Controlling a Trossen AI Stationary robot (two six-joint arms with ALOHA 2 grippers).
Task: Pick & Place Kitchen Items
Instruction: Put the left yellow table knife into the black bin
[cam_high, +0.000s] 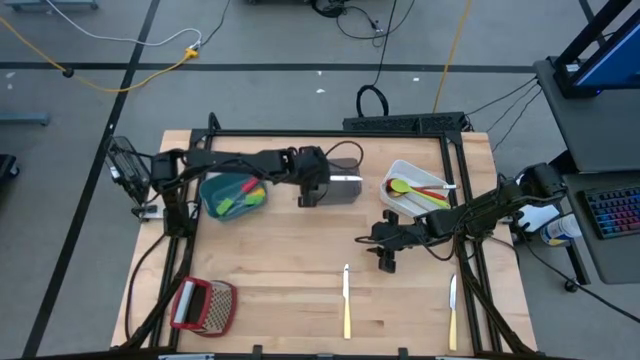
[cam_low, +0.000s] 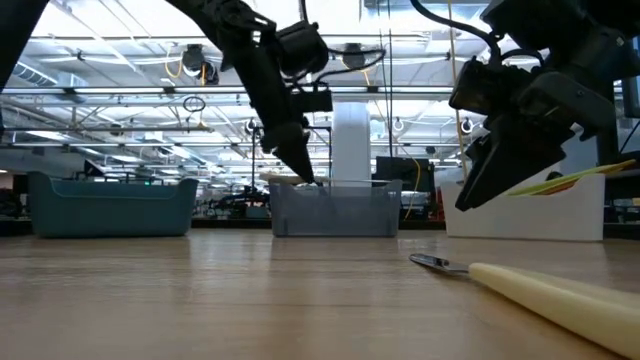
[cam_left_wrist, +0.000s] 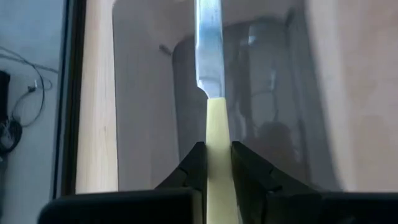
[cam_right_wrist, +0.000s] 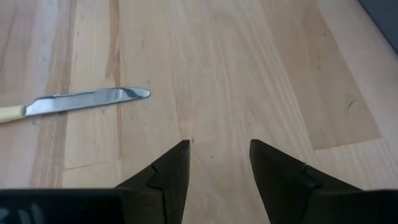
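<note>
Left gripper (cam_left_wrist: 214, 165) is hovering over the grey translucent rectangular bin (cam_high: 340, 188) at table centre-back, fingers clamped on the cream handle of a steel-bladed table knife (cam_left_wrist: 211, 74); blade is level over the bin. Low view is showing the fingertips right at the bin's rim.

Right gripper (cam_right_wrist: 217, 165) is hanging just above bare wooden tabletop (cam_high: 290, 250), right of centre, fingers apart, holding nothing. A second cream-handled knife (cam_high: 346, 300) is lying flat near the front edge, close to that gripper; its blade is showing in the right wrist view. A third cream-handled knife (cam_high: 452, 311) is lying farther right, also near the front edge.

White rectangular bin (cam_high: 398, 172) at right-back is holding a green spoon (cam_high: 400, 186) plus red and yellow utensils. Teal rectangular bin (cam_high: 215, 190) at left-back is holding green and orange utensils. Red-framed metal grater (cam_high: 204, 305) is sitting at the front-left corner.
</note>
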